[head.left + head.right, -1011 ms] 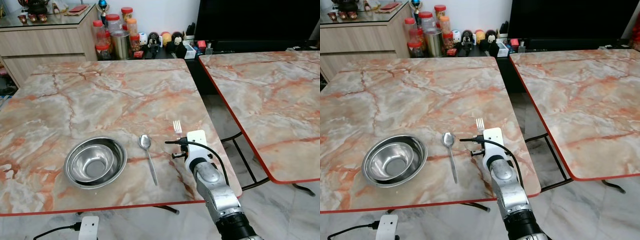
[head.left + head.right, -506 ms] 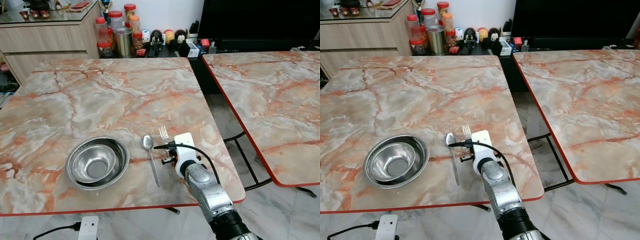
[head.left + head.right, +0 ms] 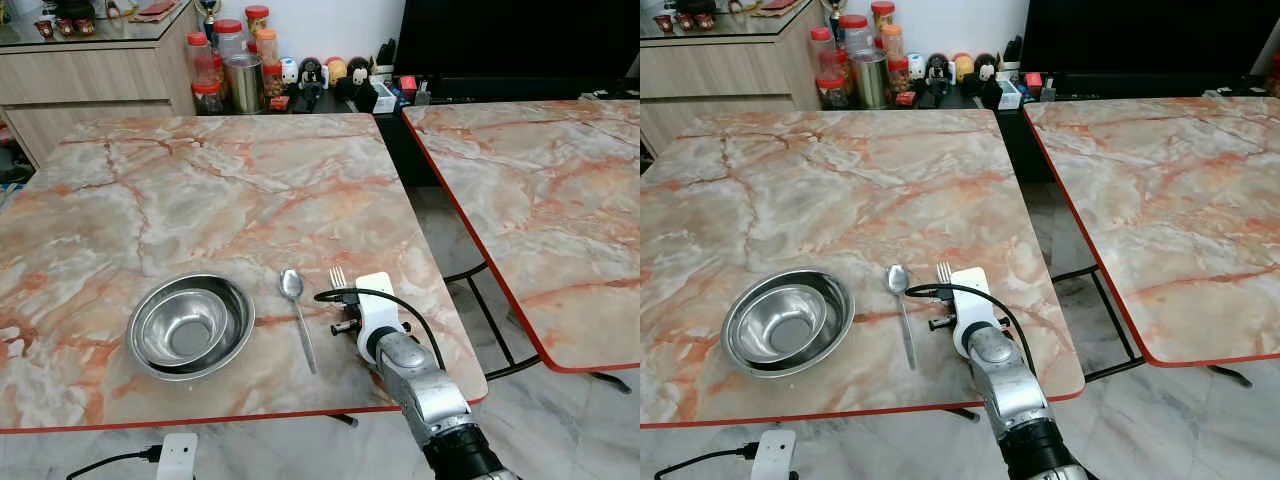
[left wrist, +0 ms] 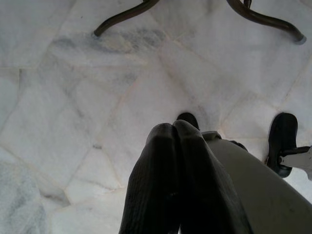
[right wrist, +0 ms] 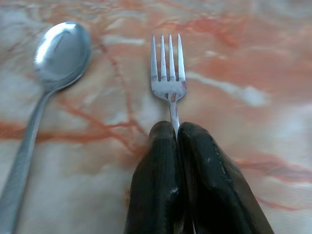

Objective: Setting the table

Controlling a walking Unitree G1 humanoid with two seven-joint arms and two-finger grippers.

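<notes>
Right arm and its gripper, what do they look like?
The right arm is silver metal with a rounded joint and a black cuff near the bottom edge. A white block sits at the wrist, with a black cable looping over it. The right gripper has two long black, matte, slightly ribbed fingers.

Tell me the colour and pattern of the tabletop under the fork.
Beige-grey marble with orange-red veins, red edge: tabletop, clearest in the left eye view.
</notes>
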